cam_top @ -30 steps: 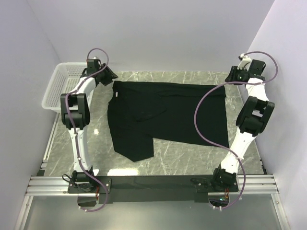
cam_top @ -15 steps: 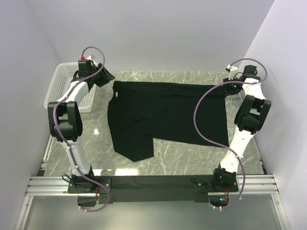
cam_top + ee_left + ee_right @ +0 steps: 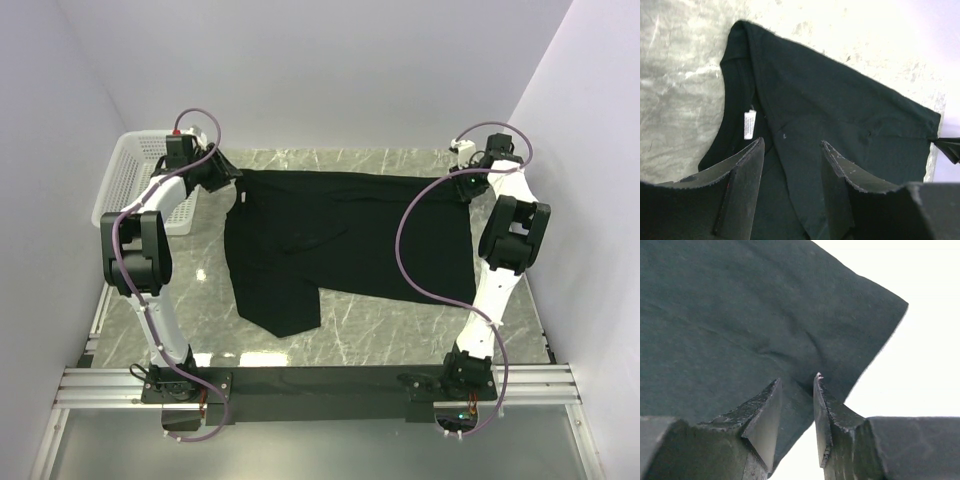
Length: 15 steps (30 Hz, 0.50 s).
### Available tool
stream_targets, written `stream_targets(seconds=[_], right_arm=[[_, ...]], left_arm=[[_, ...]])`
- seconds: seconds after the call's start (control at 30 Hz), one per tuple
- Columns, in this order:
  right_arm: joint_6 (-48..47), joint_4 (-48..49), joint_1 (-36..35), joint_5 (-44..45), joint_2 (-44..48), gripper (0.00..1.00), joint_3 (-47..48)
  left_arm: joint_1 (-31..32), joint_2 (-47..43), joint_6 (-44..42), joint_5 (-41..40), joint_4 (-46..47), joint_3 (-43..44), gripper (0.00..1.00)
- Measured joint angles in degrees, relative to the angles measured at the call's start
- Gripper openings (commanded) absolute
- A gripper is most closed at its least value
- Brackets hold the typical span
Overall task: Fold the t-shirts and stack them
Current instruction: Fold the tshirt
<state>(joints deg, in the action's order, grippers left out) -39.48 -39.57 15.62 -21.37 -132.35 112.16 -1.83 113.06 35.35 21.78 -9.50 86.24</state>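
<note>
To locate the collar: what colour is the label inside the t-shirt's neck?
White label; clearest in the left wrist view.

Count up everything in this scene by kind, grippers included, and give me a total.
Black t-shirt: 1
White mesh basket: 1
Grippers: 2 (left gripper, right gripper)
Total: 4

— Where can I pass?
— Over the bare table nearer than the t-shirt; that's open.
— And what hems me in?
— The basket beside my left gripper, the side wall near my right gripper, the back wall beyond.
</note>
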Motion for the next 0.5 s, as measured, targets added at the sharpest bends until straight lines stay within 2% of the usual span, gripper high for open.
stream_targets(seconds=[0.3,0.4,0.5], right_arm=[[-3.0,-0.1,0.0,4.1,0.0,0.4,0.0],[-3.9,-0.1,0.0,4.5,0.0,0.38,0.0],[-4.3,-0.1,0.0,4.7,-0.1,0.32,0.0]], left_arm=[[-0.5,-0.4,0.0,0.9,-0.2,-2.3,0.54],[-0.6,-0.9,0.0,1.1,-0.2,-2.9,0.53],[-0.6,-1.0,0.0,1.4,-0.2,-3.3,0.53]])
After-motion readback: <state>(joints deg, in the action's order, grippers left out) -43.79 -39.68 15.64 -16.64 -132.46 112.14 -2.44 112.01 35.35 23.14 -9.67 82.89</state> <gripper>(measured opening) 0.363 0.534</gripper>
